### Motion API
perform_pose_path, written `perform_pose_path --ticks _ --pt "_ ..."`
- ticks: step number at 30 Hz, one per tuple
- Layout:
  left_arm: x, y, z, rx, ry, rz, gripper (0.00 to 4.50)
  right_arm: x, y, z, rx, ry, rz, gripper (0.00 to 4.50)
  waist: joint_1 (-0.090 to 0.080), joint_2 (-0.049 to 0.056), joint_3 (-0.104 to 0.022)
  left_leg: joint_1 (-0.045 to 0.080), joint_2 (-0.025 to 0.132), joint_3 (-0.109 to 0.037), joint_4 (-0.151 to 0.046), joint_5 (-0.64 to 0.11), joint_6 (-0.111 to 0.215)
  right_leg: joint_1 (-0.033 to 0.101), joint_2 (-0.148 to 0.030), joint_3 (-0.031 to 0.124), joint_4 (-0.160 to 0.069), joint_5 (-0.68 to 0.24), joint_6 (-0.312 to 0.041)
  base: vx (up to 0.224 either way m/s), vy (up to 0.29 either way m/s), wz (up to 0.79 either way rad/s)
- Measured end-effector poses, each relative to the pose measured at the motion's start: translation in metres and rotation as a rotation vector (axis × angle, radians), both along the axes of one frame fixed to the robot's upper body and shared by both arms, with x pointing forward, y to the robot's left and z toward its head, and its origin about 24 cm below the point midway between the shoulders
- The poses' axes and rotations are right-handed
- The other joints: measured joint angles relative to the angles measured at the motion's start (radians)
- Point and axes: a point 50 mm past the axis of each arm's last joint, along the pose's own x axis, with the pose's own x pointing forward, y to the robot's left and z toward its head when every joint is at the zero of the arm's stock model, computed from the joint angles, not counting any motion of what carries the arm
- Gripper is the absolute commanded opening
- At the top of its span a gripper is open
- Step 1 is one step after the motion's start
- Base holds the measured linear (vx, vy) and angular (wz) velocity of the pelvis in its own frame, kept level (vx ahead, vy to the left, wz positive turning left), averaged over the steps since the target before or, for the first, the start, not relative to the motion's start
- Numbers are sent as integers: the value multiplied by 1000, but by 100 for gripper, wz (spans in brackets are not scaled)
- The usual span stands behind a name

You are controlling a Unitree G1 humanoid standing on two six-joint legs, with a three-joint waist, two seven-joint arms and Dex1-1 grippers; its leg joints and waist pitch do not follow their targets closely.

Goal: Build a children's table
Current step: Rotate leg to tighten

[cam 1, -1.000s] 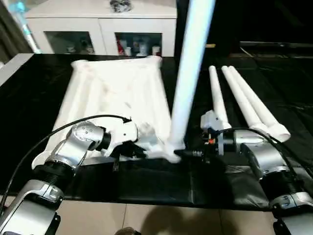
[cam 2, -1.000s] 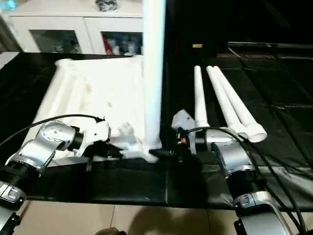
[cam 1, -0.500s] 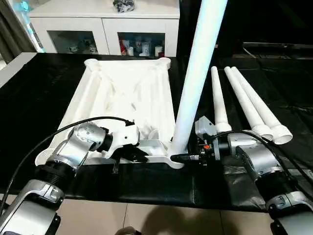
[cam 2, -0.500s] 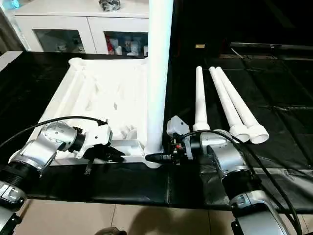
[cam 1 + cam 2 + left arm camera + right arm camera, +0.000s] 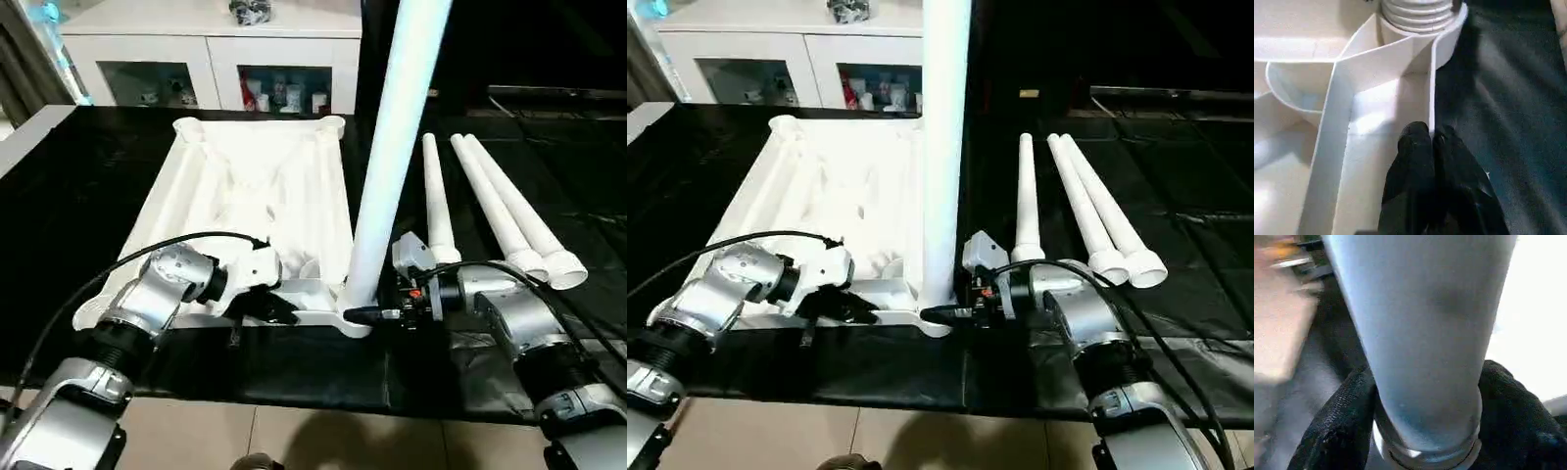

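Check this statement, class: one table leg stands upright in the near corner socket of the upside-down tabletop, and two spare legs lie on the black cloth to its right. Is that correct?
Not quite. Three spare legs lie on the black cloth, not two; the left eye view shows them side by side. The rest holds: one leg stands upright in the near corner socket of the upside-down tabletop.

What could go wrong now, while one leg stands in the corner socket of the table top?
1. The upright leg is tall, and the right end effector grips it only at its base; it might tilt in the socket.
2. The left end effector pinches only a thin edge rib of the table top, so the top might slip.
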Motion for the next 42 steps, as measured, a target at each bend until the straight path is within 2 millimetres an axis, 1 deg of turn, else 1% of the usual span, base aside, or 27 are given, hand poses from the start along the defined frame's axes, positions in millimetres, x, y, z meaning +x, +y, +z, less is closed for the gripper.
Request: perform_pose_path --ticks 1,4,6,8,11,15,16,18,20,23,26,28,30,31,33,35,39,41,42 --pt "2 -1 0 0 0 37 0 3 2 -1 6 -4 -52 266 -3 0 0 0 0 0 0 0 0 0 0 0 0 -1 2 0 0 0" --pt "10 -7 -3 -27 9 197 0 17 13 -5 43 10 -280 265 -33 0 0 2 0 0 1 1 -1 0 0 0 -1 -2 4 0 0 0" --pt "13 -15 -2 -36 12 257 0 24 16 -3 35 6 -378 265 -47 0 0 1 0 0 1 1 -1 -1 0 0 -2 -2 4 0 0 0" --pt "16 -20 -3 -55 19 345 0 32 24 -3 46 20 -487 265 -58 0 0 1 0 0 2 1 -1 -1 0 1 -2 2 3 0 0 0" --pt "20 -32 -1 -70 8 463 0 44 36 2 10 -3 -619 265 -66 0 1 -2 0 0 -1 0 -1 -4 0 1 -2 5 0 0 0 0" --pt "18 -37 2 -61 -9 500 0 48 41 4 -2 -30 -661 265 -65 -1 1 -4 0 0 -4 0 1 -6 0 0 -4 1 2 0 0 0" --pt "18 -38 3 -61 -11 500 0 48 41 4 0 -31 -663 300 -64 -1 1 -4 0 0 -4 0 2 -6 0 0 -4 1 2 0 0 0" --pt "18 -38 3 -59 -17 496 0 48 41 4 10 -32 -667 337 -64 -1 1 -4 0 0 -4 0 3 -6 0 0 -4 0 2 0 0 0" --pt "18 -37 3 -53 -25 492 0 47 43 4 16 -31 -665 345 -65 -2 2 -4 0 1 -4 0 3 -6 0 0 -4 0 2 0 0 0" --pt "18 -37 4 -45 -35 488 0 46 44 2 17 -51 -661 377 -66 -3 2 -4 0 1 -4 -2 0 -6 0 0 -4 1 1 0 0 0" --pt "17 -37 4 -39 -43 482 0 45 45 1 20 -70 -651 385 -67 -3 2 -4 0 1 -4 -2 -1 -6 0 0 -4 1 1 0 0 0" --pt "17 -38 4 -35 -47 476 0 44 44 1 32 -64 -651 416 -66 -3 2 -4 0 1 -4 -2 -1 -6 0 0 -4 1 1 0 0 0" --pt "17 -39 4 -34 -51 469 0 41 43 0 48 -62 -641 426 -62 -3 2 -4 0 1 -4 -2 0 -6 0 0 -4 0 2 0 0 0" --pt "17 -39 4 -34 -54 464 0 40 41 0 56 -62 -638 444 -60 -3 2 -4 0 1 -4 -2 0 -6 0 0 -4 0 2 0 0 0" --pt "17 -40 4 -35 -63 457 0 37 35 -1 64 -72 -633 444 -53 -3 2 -4 0 1 -4 -2 0 -6 0 0 -4 0 2 0 0 0" --pt "18 -40 4 -33 -73 451 0 31 28 -2 71 -86 -636 444 -51 -2 3 -4 0 1 -4 -2 0 -6 0 0 -4 1 2 0 0 0" --pt "20 -41 3 -23 -98 452 0 22 19 -1 71 -112 -632 444 -51 -1 3 -4 0 1 -4 -2 -1 -6 0 0 -4 1 2 0 0 0" --pt "21 -41 3 -19 -108 459 0 19 16 1 74 -115 -630 444 -55 -1 3 -4 0 1 -4 -2 -2 -6 0 0 -4 2 2 0 0 0" --pt "21 -41 2 -20 -110 457 0 18 15 2 77 -119 -625 444 -53 -1 4 -4 0 1 -4 -2 -2 -6 0 0 -4 2 2 0 0 0"
